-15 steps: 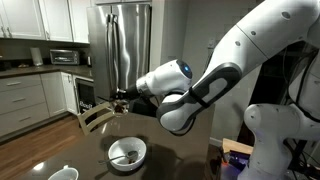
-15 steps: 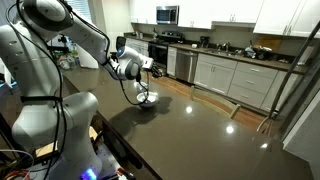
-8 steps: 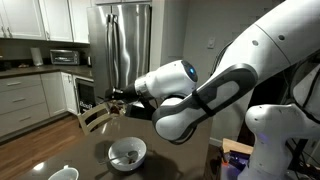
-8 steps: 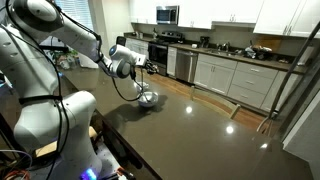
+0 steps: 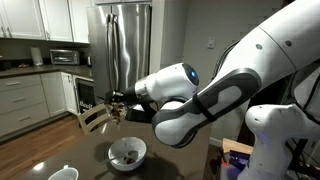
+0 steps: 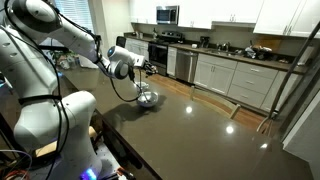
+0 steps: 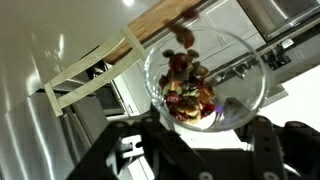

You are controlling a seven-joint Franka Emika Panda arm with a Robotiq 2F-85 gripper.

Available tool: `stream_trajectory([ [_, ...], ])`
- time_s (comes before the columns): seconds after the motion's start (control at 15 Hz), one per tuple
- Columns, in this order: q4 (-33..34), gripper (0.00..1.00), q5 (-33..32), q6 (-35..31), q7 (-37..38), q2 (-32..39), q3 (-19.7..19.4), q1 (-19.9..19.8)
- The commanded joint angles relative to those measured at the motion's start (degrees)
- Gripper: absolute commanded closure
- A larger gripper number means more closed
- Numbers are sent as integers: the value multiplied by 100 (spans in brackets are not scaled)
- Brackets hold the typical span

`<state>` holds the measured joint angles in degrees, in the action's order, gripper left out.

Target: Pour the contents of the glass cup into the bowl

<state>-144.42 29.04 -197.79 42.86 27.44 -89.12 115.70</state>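
Part of the pour is judged done and part left. In an exterior view, taken from the left, a small white cup [image 5: 63, 173] stands on the dark table [image 5: 95, 160] at about 8 o'clock of the bowl [image 5: 127, 153]; it is no part of the job. The glass cup [image 5: 117, 113] is held in the air at about 11 o'clock of the bowl, well clear of its rim and tipped over. The gripper [image 5: 117, 103] is clenched around it. Dark matter is seen in the bowl's hollow and is taken for bits that have landed, though this cannot be made certain at such a size. In the wrist view the glass is seen as a clear round shape clasped between the dark fingers [image 7: 128, 150]. A clump of the contents [image 7: 190, 92], reddish-brown bits, is lodged toward its 6 o'clock side, while a few blurred ones are strung toward 12 o'clock. The emptying is therefore judged unfinished: a steeper tilt is probably called for.
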Motion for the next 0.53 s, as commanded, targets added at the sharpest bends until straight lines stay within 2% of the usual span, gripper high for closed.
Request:
stream_trajectory([
  [0.0,2,58,297,-31,-354,44,243,-196],
  [0.47,22,58,461,-30,-700,203,367,-292],
])
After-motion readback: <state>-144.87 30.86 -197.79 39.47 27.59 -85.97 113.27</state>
